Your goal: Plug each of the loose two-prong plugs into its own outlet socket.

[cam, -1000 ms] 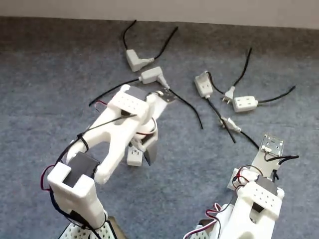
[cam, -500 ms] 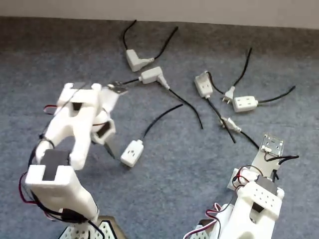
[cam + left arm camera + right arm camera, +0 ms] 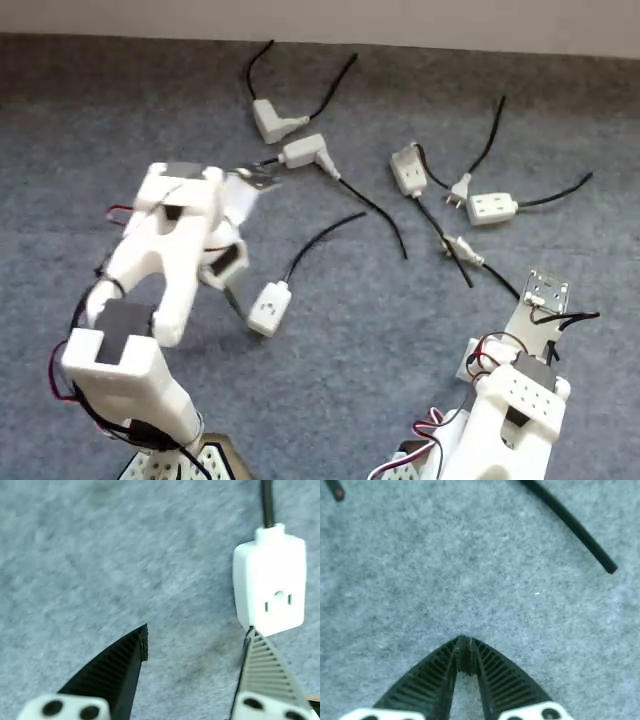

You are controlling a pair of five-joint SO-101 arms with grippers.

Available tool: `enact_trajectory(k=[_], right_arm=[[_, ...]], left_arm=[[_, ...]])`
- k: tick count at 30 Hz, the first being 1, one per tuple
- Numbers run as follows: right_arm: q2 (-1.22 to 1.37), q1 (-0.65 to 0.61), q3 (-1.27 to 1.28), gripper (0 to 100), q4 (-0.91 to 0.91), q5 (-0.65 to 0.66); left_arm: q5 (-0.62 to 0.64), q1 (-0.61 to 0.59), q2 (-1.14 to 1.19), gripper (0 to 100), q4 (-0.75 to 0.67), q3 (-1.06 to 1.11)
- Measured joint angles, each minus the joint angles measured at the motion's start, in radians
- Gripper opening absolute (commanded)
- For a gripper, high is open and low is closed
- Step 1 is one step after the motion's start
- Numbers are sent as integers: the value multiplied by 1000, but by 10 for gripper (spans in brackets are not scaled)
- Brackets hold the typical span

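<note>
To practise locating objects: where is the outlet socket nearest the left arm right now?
In the high view the outlet socket lies left of centre on the carpet, beside the left gripper, outside its open jaws.

The surface (image 3: 80, 130) is grey, fuzzy, matt cloth. The outlet socket (image 3: 270, 587) is smooth white plastic, faintly glossy; its cord (image 3: 267, 502) matt black. The left fingers (image 3: 120, 670) are ribbed dark plastic.

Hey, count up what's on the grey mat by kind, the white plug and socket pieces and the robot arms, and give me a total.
White plug or socket pieces, any joined pair counted as one: 7
Robot arms: 2
Total: 9
</note>
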Motion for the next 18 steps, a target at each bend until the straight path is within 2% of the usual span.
enact_trajectory(k=[5,11,18], right_arm=[[0,0,0,12,0,0],[0,0,0,12,0,0],[0,0,0,12,0,0]], left_arm=[[98,201,0,309,0,0],[209,364,0,309,-28,0],[377,431,5,309,-133,8]])
